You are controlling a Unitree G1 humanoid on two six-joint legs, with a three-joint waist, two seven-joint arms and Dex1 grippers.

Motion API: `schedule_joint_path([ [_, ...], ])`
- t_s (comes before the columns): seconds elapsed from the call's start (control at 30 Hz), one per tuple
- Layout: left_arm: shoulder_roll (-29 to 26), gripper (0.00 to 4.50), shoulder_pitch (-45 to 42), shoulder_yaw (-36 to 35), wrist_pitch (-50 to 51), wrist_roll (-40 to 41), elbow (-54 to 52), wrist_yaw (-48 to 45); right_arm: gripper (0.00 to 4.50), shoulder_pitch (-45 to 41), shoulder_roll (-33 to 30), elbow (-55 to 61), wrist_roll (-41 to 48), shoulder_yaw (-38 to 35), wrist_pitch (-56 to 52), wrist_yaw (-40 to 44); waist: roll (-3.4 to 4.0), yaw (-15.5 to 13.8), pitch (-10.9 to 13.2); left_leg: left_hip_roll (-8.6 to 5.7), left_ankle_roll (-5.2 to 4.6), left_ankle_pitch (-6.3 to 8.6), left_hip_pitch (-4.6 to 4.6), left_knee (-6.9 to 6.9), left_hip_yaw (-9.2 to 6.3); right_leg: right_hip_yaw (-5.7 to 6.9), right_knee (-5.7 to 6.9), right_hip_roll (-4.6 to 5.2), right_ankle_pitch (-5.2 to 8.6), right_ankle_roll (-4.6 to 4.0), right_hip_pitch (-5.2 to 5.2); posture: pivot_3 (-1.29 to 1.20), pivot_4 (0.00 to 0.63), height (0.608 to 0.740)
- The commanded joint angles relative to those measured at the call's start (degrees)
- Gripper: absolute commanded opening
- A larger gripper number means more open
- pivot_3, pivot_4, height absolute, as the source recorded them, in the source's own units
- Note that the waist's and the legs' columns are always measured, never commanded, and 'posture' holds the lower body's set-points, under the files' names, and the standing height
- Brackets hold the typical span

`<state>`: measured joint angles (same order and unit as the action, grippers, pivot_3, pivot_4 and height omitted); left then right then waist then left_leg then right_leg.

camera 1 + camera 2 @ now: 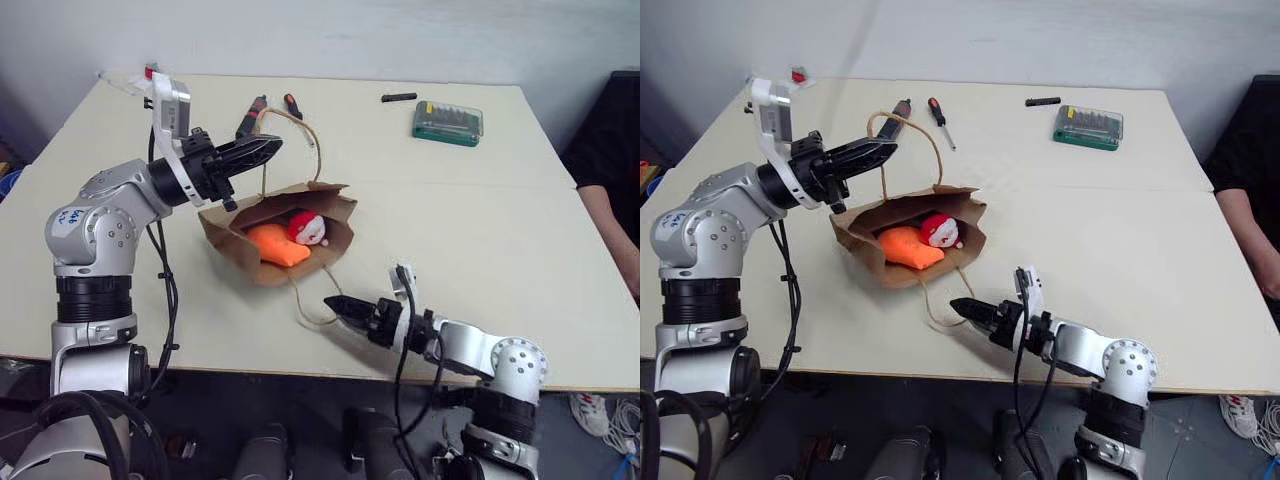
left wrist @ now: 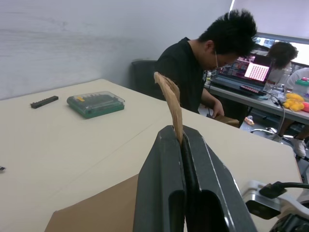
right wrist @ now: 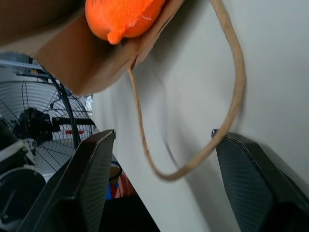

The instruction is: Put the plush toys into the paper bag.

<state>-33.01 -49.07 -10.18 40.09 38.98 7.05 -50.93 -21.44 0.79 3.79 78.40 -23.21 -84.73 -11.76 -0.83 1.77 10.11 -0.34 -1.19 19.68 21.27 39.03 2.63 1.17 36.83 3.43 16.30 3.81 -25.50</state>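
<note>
Where the cream table (image 1: 480,240) meets the grey wall, I see a green case (image 1: 447,122). Bag (image 1: 232,238) lies mid-table, orange toy (image 1: 279,244) and Santa ball (image 1: 308,228) inside. Left gripper (image 1: 262,150) pinches one raised handle (image 2: 171,99). Right gripper (image 1: 336,307) is spread, empty, beside the other handle (image 3: 193,162).

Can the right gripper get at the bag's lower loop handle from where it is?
Probably yes: the right gripper is open beside the lower handle sticking out above the table, nothing between.
</note>
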Motion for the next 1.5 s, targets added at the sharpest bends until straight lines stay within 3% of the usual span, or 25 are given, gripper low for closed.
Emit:
schedule_joint_path([
  [0.03,-0.4,0.0,-1.4,-0.6,-0.1,0.7,-2.5,0.0,1.94,-1.8,-1.0,0.2,1.0,1.6,2.6,-0.2,0.01,0.1,0.0,0.0,0.01,-0.01,0.0,-0.02,0.0,0.0,0.02,-0.01,0.01,-0.01,-0.02,0.0,0.15,0.74],
  [0.2,-0.3,0.0,-0.8,-0.8,-0.4,0.4,-2.7,0.0,0.16,-1.5,-6.6,5.4,-1.2,5.6,5.2,6.9,0.01,-0.1,0.0,0.0,-0.03,0.02,0.07,-0.02,0.0,0.0,-0.04,-0.01,0.01,-0.01,-0.05,0.0,0.15,0.74],
  [0.23,-0.3,0.0,-0.7,-0.8,-0.5,0.4,-2.7,0.0,0.03,-1.4,-7.6,6.2,-1.3,6.1,5.9,7.9,0.01,-0.1,0.0,0.0,-0.05,0.03,0.08,-0.01,0.0,0.0,-0.06,-0.01,0.0,0.0,-0.04,0.0,0.15,0.74],
  [0.47,0.6,0.0,-1.4,-1.4,-2.4,-0.2,-1.5,1.0,0.03,-9.8,-21.7,12.5,2.8,0.7,11.4,10.9,0.02,-0.2,0.0,-0.01,-0.07,0.04,0.12,0.01,0.0,0.01,-0.11,0.0,-0.01,0.02,-0.05,0.0,0.15,0.74],
  [0.63,6.1,0.0,-3.7,-2.6,-3.2,1.4,0.1,5.5,0.03,-19.9,-31.7,10.4,-0.8,0.0,15.4,12.4,0.03,-0.3,0.0,0.0,-0.07,0.04,0.15,0.0,-0.02,0.07,-0.19,-0.01,-0.01,0.02,-0.04,0.0,0.15,0.74],
  [0.8,10.5,0.0,-3.2,1.3,-6.9,-2.5,0.0,5.7,0.03,-25.9,-34.7,12.5,-6.7,6.3,18.2,16.5,0.03,-0.2,0.0,0.0,-0.06,0.04,0.16,-0.01,0.02,0.05,-0.23,-0.04,-0.02,0.04,-0.04,0.0,0.15,0.74],
  [1.03,12.6,0.0,-1.6,0.9,-6.4,-1.9,-1.1,7.7,0.03,-22.1,-35.2,16.9,-20.8,14.7,27.3,23.4,0.03,-0.4,0.0,0.01,-0.07,0.03,0.19,0.01,0.01,0.05,-0.29,-0.03,-0.03,0.06,-0.05,0.0,0.15,0.74],
  [1.1,11.8,0.0,-0.6,0.2,-5.4,-1.2,-2.2,8.0,0.42,-20.9,-34.6,17.9,-21.6,14.6,28.5,24.5,0.03,-0.3,0.0,0.01,-0.08,0.03,0.19,0.0,0.02,0.04,-0.3,-0.03,-0.04,0.07,-0.04,0.0,0.15,0.74],
  [1.2,10.0,0.61,1.1,-1.5,-3.5,0.0,-3.9,8.4,1.26,-19.5,-33.9,19.1,-18.9,12.4,27.9,25.3,0.03,-0.2,0.0,0.01,-0.07,0.03,0.19,0.01,0.02,0.04,-0.27,-0.03,-0.04,0.08,-0.05,0.0,0.15,0.74],
  [1.5,3.8,3.41,6.4,-7.6,5.1,8.6,-15.8,9.9,4.38,-16.6,-39.2,21.6,-9.9,6.6,23.6,29.4,0.03,-0.4,0.0,0.02,-0.09,0.05,0.19,-0.06,-0.03,0.06,-0.39,0.0,-0.04,0.08,-0.03,0.0,0.15,0.74],
])
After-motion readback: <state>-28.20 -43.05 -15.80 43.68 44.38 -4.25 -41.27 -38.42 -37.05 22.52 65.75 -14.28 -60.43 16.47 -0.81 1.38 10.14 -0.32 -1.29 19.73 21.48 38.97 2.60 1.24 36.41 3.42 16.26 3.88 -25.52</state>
